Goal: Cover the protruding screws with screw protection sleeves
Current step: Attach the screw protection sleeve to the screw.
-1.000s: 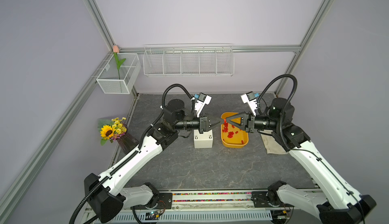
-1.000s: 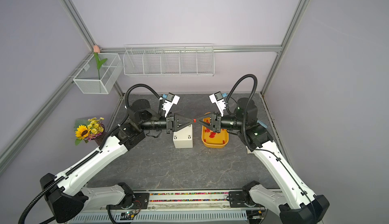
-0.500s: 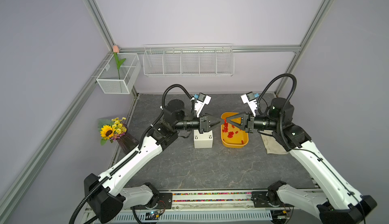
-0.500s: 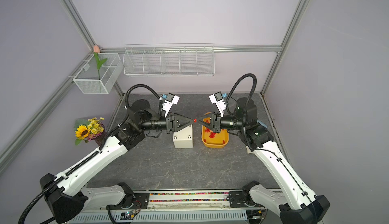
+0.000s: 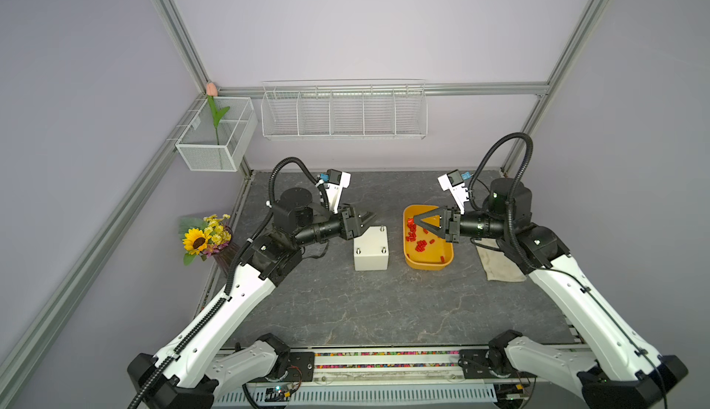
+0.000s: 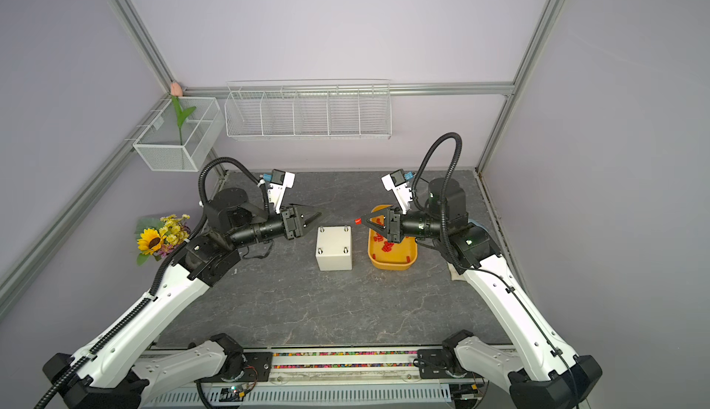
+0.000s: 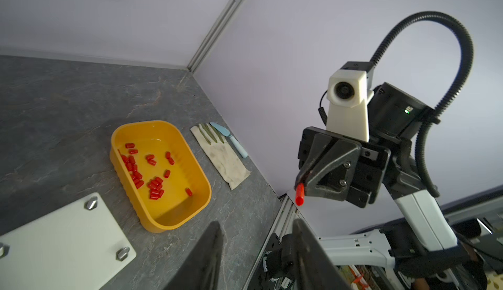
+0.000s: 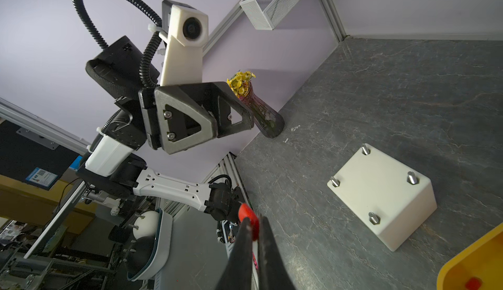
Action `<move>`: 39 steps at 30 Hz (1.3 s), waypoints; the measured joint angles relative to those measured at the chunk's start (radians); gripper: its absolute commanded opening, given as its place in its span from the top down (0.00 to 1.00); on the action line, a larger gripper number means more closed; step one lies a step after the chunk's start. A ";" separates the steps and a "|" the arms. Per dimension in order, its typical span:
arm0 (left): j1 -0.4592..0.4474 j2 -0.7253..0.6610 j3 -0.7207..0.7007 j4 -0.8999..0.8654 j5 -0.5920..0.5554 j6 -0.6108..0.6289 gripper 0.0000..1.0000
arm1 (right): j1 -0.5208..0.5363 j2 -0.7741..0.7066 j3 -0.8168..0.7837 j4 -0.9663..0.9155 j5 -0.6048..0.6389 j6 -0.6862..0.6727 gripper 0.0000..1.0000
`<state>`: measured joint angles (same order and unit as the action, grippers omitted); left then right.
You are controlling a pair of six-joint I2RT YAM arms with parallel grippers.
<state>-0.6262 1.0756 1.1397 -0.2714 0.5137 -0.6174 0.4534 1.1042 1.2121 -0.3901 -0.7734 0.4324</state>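
A white box (image 5: 370, 247) (image 6: 333, 247) stands mid-table with the protruding screws at its top corners, bare (image 6: 321, 229) (image 6: 345, 228) (image 8: 412, 177). Several red screw protection sleeves (image 5: 418, 240) (image 7: 152, 182) lie in the yellow tray (image 5: 428, 263) (image 6: 392, 265) to its right. My right gripper (image 6: 358, 221) (image 8: 253, 226) hovers above the tray's left rim, shut on one red sleeve (image 7: 300, 196) (image 8: 246, 212) that sticks out past its tips. My left gripper (image 6: 317, 217) (image 7: 255, 224) hangs above the box's far left corner, open and empty, facing the right one across a gap.
A vase of yellow flowers (image 5: 205, 234) stands at the table's left edge. A cloth (image 5: 499, 265) with a light-blue tool (image 7: 231, 138) lies right of the tray. Wire baskets (image 5: 344, 113) (image 5: 217, 134) hang on the back and left walls.
The left jaws, shut close to the sleeve a second ago, have spread apart and drawn back to the left. The sleeve stays in the right gripper, which has hardly moved.
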 measured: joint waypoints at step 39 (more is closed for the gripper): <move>0.115 0.207 0.138 -0.512 -0.226 0.051 0.46 | 0.156 0.608 0.491 -0.511 0.614 -0.293 0.91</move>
<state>-0.5110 1.2827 1.2778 -0.7834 0.2874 -0.5667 0.6090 1.7123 1.7035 -0.9012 -0.1593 0.1390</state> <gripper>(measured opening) 0.540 0.093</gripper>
